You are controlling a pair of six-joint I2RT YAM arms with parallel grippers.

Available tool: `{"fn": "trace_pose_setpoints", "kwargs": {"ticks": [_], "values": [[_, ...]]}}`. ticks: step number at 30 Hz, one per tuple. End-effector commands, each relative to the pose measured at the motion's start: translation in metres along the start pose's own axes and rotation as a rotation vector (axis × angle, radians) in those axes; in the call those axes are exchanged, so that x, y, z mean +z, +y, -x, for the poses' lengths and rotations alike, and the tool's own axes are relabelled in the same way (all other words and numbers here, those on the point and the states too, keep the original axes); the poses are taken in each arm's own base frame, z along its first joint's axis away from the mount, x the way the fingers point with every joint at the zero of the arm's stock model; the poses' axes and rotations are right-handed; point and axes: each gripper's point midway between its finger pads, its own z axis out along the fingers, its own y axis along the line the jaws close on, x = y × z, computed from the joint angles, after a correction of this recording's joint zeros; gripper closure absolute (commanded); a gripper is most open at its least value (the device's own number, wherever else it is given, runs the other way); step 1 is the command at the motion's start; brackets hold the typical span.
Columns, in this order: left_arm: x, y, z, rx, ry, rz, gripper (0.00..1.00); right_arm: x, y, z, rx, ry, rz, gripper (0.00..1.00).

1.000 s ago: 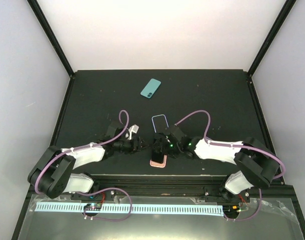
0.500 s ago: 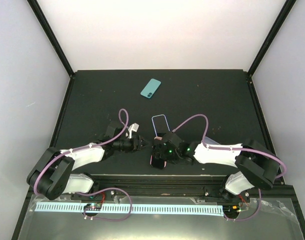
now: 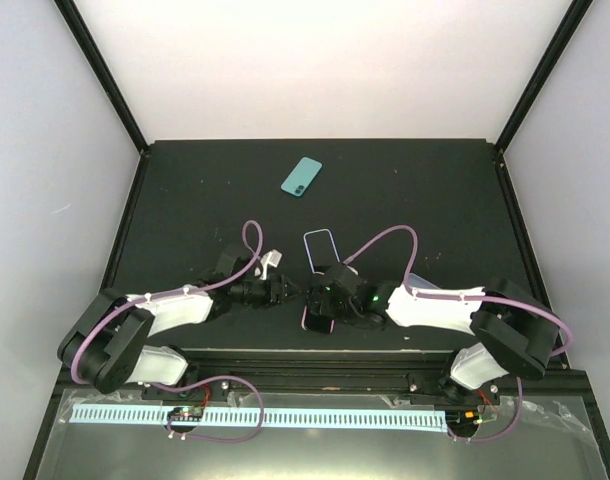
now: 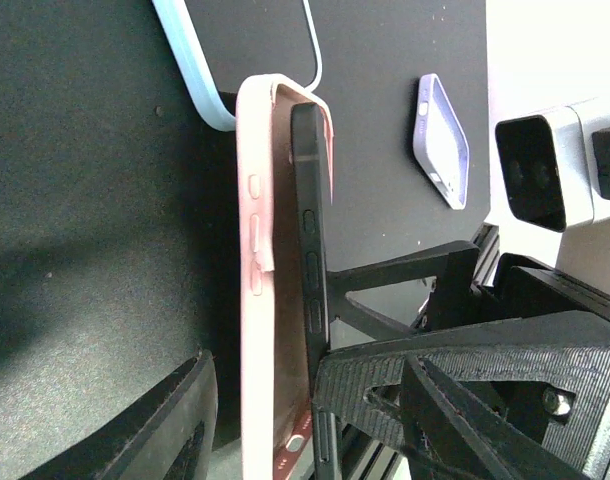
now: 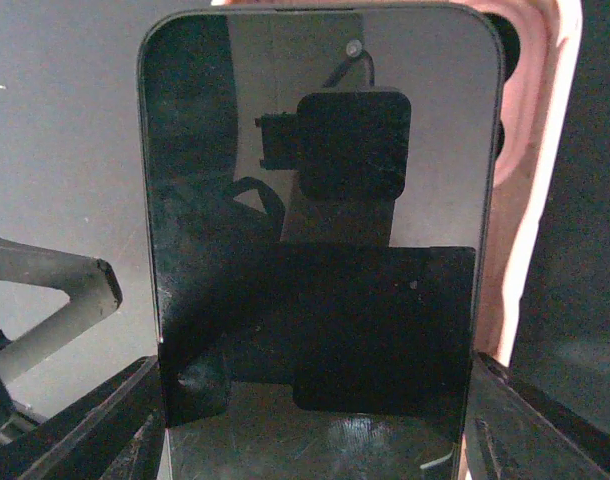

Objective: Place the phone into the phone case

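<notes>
Right gripper (image 5: 315,430) pinches black-screened phone (image 5: 320,200), half inside pink case (image 4: 260,300), now on edge. Left gripper (image 4: 265,400) moved in astride it; we can't tell its grip. Teal phone (image 3: 301,176) unmoved.

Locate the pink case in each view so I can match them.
Top external: pink case low centre, just below the blue-rimmed case.
Left wrist: centre, standing on edge.
Right wrist: right side, behind the dark phone.
Landmark: the dark phone against it, both wrist views.
</notes>
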Motion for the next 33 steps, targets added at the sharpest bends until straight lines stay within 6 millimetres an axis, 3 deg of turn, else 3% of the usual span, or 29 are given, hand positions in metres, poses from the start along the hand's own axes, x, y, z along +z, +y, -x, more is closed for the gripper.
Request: {"fn": "trace_pose_setpoints", "kwargs": {"ticks": [1, 6, 13, 18, 25, 33], "values": [[0.003, -0.017, 0.016, 0.051, -0.022, -0.020, 0.48, 0.003, 0.000, 0.019, -0.024, -0.091, -0.034, 0.34], [0.005, -0.012, 0.016, 0.051, -0.018, 0.001, 0.48, 0.003, 0.000, 0.024, -0.038, -0.107, -0.054, 0.28], [0.011, -0.007, 0.013, 0.040, -0.009, 0.011, 0.48, 0.002, -0.003, 0.032, -0.019, -0.146, -0.084, 0.32], [0.012, -0.008, 0.013, 0.044, -0.006, 0.012, 0.49, 0.005, -0.011, 0.026, 0.023, -0.124, -0.106, 0.31], [0.018, -0.004, 0.010, 0.043, 0.011, 0.016, 0.50, 0.002, -0.016, 0.025, 0.035, -0.131, -0.098, 0.18], [0.022, 0.001, 0.011, 0.046, 0.011, 0.028, 0.52, -0.014, -0.006, 0.030, -0.003, -0.162, -0.044, 0.14]]}}
